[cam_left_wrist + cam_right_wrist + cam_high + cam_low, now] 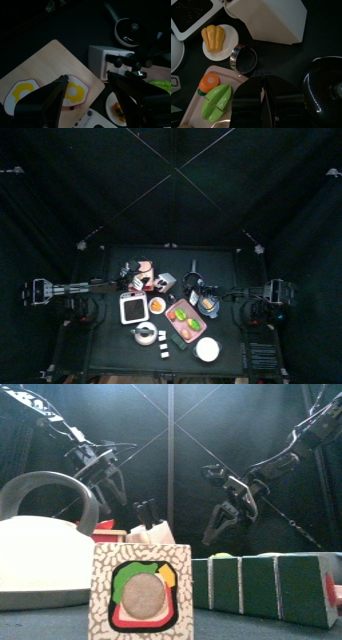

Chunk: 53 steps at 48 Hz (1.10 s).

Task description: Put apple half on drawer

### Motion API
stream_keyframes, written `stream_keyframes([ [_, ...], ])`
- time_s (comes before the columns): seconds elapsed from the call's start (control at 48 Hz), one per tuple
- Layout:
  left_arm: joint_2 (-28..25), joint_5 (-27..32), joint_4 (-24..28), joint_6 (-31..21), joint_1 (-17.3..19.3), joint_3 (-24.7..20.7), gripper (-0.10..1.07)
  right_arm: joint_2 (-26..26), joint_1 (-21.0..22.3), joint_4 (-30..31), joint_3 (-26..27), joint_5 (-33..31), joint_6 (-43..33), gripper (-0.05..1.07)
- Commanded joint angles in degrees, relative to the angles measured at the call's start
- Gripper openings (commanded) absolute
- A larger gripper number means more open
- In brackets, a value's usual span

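The drawer (50, 70) is a salmon-pink block with fried-egg pieces on top, seen in the top view (143, 267) at the table's back left. My left gripper (88, 80) hangs open over its near corner, with nothing between the jaws. I cannot pick out the apple half for certain; a small red piece (104, 533) shows behind the kettle in the front view. My right gripper (263, 79) hovers shut and holds nothing, above the end of the pink tray (221, 75), next to a metal cup (244, 59).
A white knife block (107, 55) stands beside the drawer, a black pan (127, 31) to the right of it. A white toy stove (132, 309), a plate with an orange piece (216, 37) and the tray's green pieces (216, 102) fill the middle. A white kettle (40, 554) and patterned boxes (140, 589) line the front.
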<state>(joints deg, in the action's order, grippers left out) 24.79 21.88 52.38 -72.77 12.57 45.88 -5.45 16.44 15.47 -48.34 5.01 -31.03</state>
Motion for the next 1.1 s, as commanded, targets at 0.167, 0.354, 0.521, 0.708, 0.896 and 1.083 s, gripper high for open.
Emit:
stream_keyframes([
  [0.167, 4.1, -8.0, 11.6, -0.4, -3.7, 0.3, 0.96, -2.1, -0.6, -0.2, 1.2, -0.6, -0.1, 0.37],
  [0.354, 5.0, -13.7, 12.6, -0.4, -6.2, 0.4, 0.96, -2.4, -1.1, -0.2, 1.8, -0.4, -0.1, 0.37],
  [0.521, 5.3, -23.5, 13.4, 0.2, -7.5, 0.9, 0.96, -2.7, -2.2, 0.5, 2.0, 1.3, 0.8, 0.37],
  [0.708, 4.9, -36.4, 15.3, 1.5, -7.3, 1.7, 0.96, -4.0, -3.3, 2.7, 3.2, 1.3, -0.2, 0.37],
  [0.896, 4.9, -40.1, 12.4, 2.3, -7.1, 3.8, 0.96, -5.9, -5.2, 3.4, 4.3, 0.8, 0.0, 0.37],
  [1.083, 6.1, -39.6, 11.2, 6.0, -6.0, 5.3, 0.96, -8.4, -7.6, 2.3, 5.9, -2.0, -0.3, 0.37],
])
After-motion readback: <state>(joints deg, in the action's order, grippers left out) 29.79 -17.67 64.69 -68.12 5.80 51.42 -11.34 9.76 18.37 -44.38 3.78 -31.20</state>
